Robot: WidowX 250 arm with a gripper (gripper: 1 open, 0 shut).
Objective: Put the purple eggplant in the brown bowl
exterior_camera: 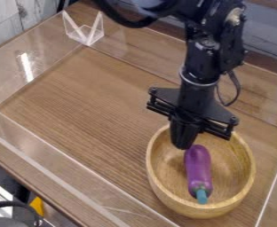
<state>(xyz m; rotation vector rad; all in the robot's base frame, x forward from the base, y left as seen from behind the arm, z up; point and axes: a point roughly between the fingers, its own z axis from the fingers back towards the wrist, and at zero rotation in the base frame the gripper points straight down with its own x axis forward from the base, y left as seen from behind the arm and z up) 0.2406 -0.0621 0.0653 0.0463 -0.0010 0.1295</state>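
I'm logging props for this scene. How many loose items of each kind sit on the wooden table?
Purple eggplant: 1
Brown bowl: 1
Clear plastic stand: 1
Total: 3

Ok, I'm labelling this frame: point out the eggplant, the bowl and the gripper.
eggplant [198, 168], camera view, middle of its purple body
bowl [156, 175], camera view, left rim
gripper [185, 139], camera view, shut fingertips above the bowl

No text, label, brand, number or sign can be read anywhere in the camera view: the surfaces in sight carry no legible print or marking, and the picture is too small and soft to show fine lettering.
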